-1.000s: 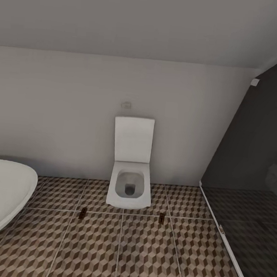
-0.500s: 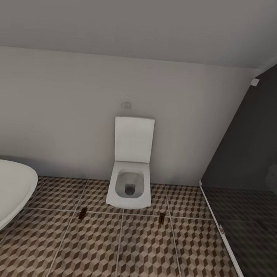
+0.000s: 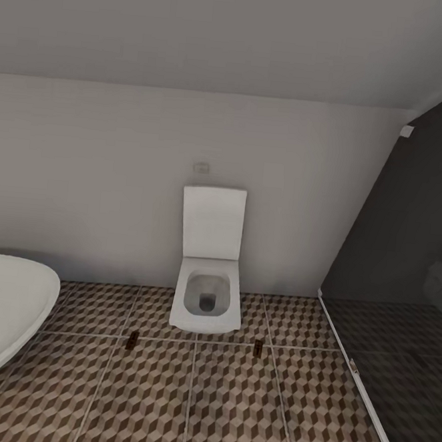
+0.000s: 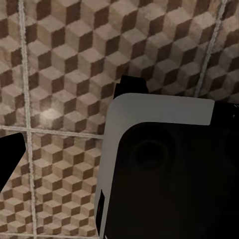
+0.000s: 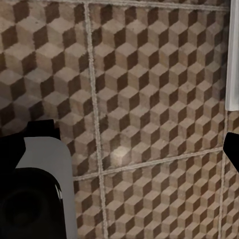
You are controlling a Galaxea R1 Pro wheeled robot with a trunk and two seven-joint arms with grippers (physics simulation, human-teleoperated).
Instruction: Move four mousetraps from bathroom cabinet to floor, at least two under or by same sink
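Jaws' spread unclear over bathroom floor [image 3: 232, 396], two mousetraps [image 3: 131, 339] flanking toilet [image 3: 207, 300]

The bathroom floor [image 3: 232, 403] is laid in large square tiles printed with brown, beige and white cubes, with pale grout lines between them. Two mousetraps lie on it, the left mousetrap [image 3: 132, 339] and the right mousetrap [image 3: 258, 347], each beside the front of the white toilet [image 3: 207, 300], one on either side, well apart. A white bathtub [image 3: 2, 312] stands at the left.
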